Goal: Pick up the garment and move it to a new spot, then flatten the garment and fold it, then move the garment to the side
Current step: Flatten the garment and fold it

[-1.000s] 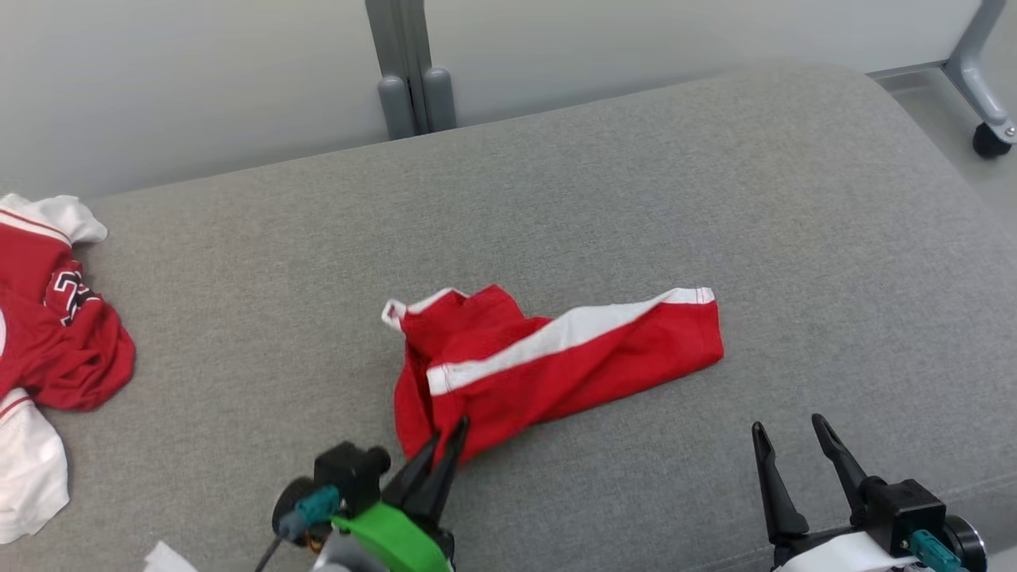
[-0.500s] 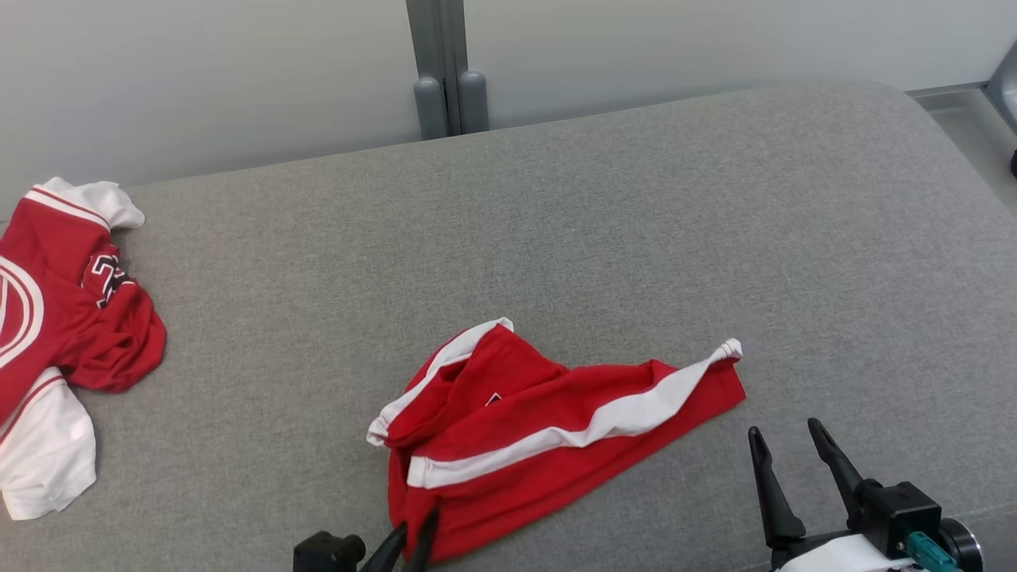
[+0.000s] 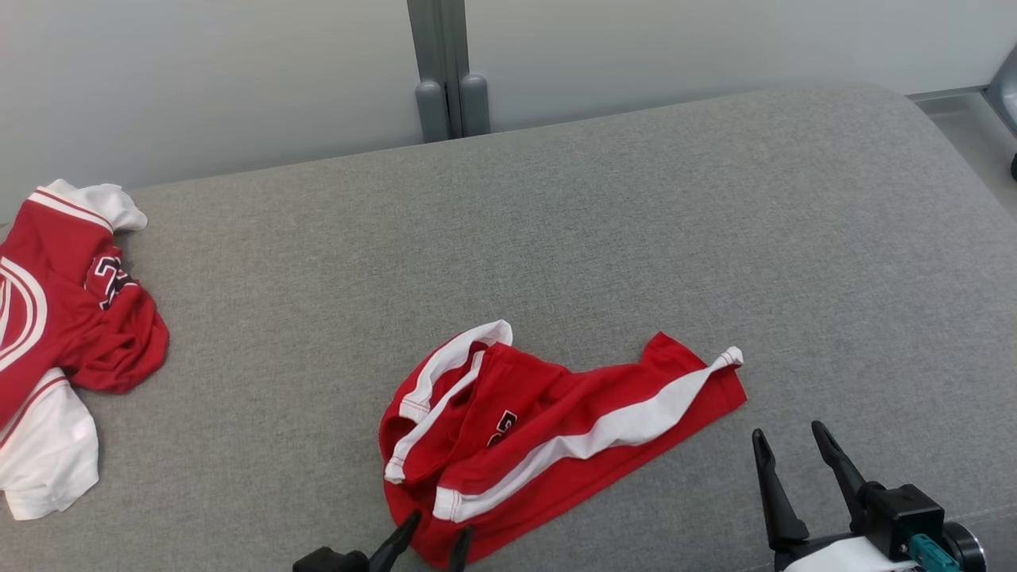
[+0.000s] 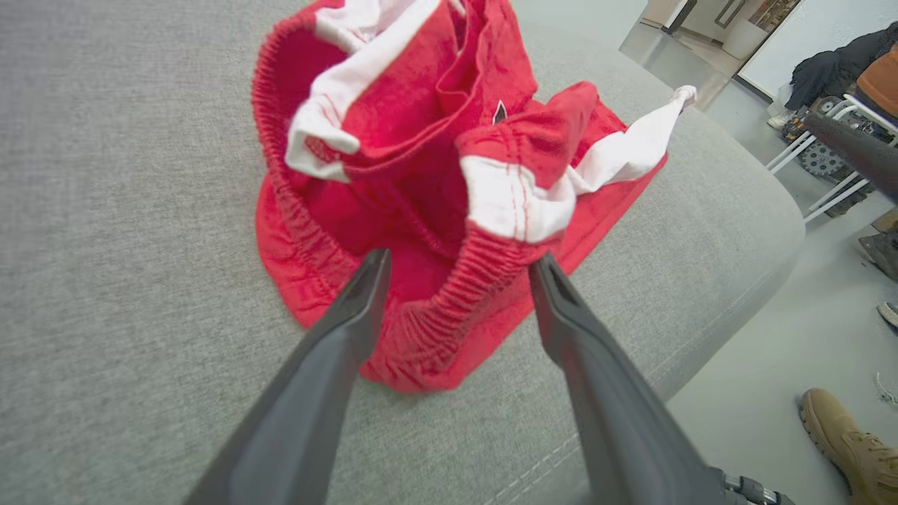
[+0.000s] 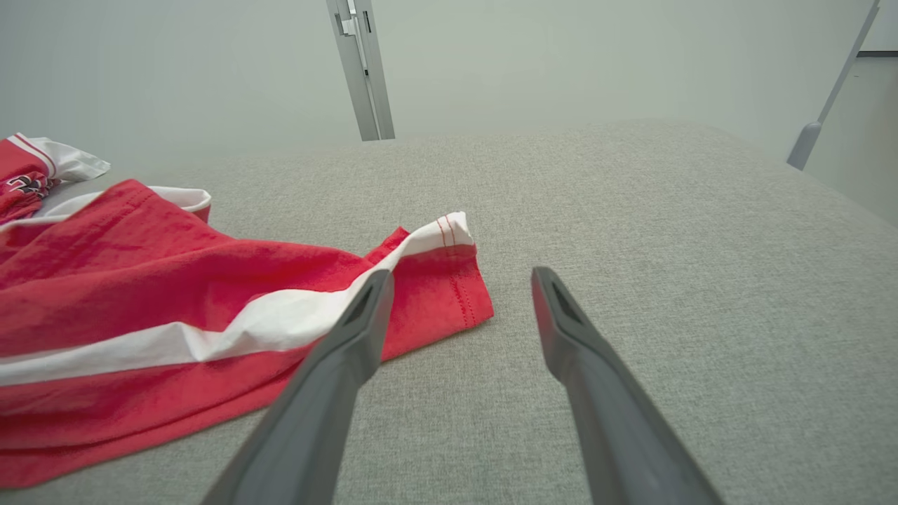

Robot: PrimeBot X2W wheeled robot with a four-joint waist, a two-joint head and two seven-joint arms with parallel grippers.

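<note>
Gaping, left tool straddles shorts waistband; right tool spread nr hem; jersey far left

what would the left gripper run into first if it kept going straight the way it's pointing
The red shorts: the left gripper is open with their bunched elastic waistband right between its fingers, so it would likely press into that fabric at once, then the grey cushion beneath.

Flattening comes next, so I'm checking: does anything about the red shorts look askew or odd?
Yes. The red shorts lie crumpled on the grey cushion: the elastic waistband is bunched and gaping between the fingers of the open left claw, and one leg trails off at a slant toward the right claw.
</note>
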